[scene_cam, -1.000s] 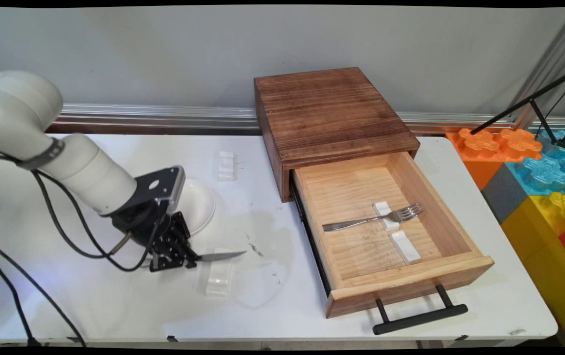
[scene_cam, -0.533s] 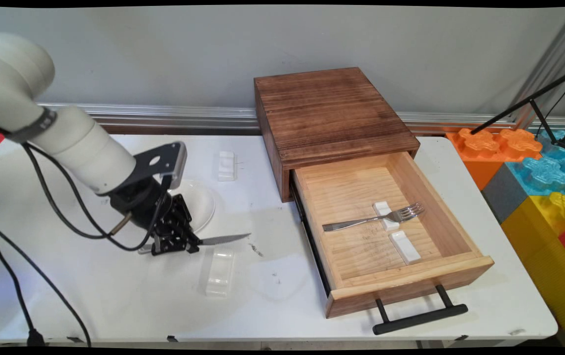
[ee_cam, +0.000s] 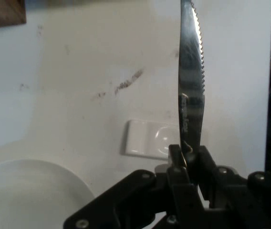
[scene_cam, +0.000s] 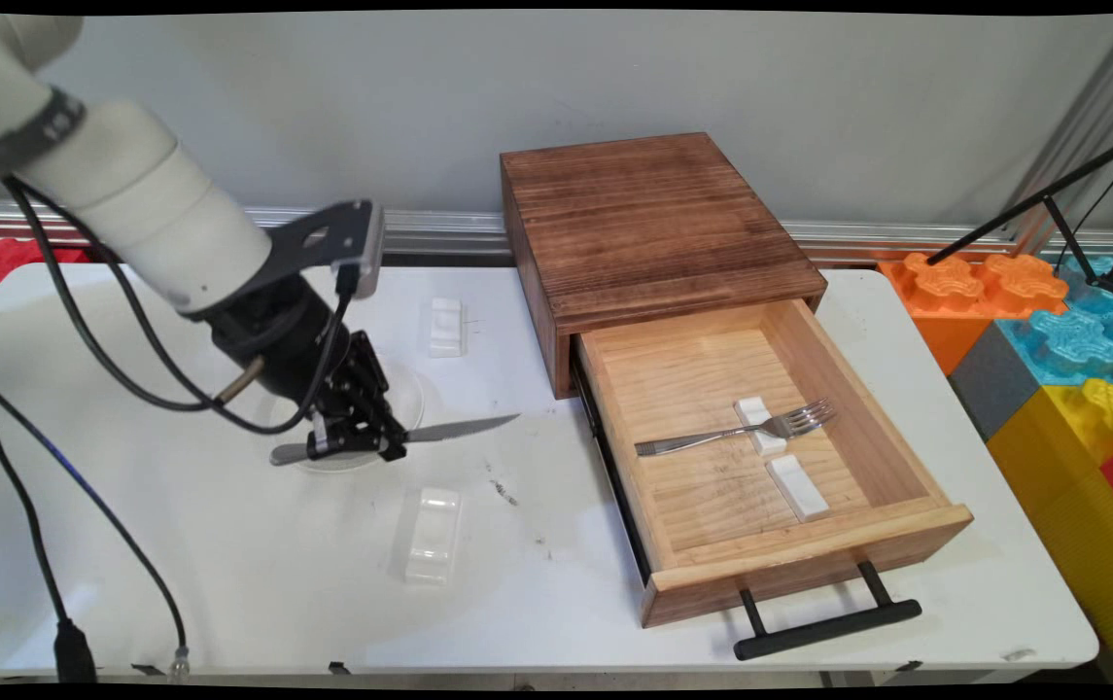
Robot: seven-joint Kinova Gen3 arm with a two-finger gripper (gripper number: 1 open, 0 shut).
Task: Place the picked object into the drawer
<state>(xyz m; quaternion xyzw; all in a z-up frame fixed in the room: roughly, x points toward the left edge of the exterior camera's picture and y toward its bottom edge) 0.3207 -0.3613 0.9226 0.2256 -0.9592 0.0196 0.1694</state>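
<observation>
- The black two-finger gripper (scene_cam: 359,446) has its jaws pinching a serrated steel table knife (scene_cam: 459,429) at the handle, blade pointing right, held clear above the white counter (scene_cam: 226,583).
- A round white plate (scene_cam: 400,389) lies directly beneath and behind the gripper.
- A white rectangular cutlery rest (scene_cam: 433,535) lies on the counter just near of the knife; a second white rest (scene_cam: 446,326) lies farther back.
- To the right, an open drawer of a dark wooden box (scene_cam: 653,224) holds a steel fork (scene_cam: 741,433) laid across one of two white rests.
</observation>
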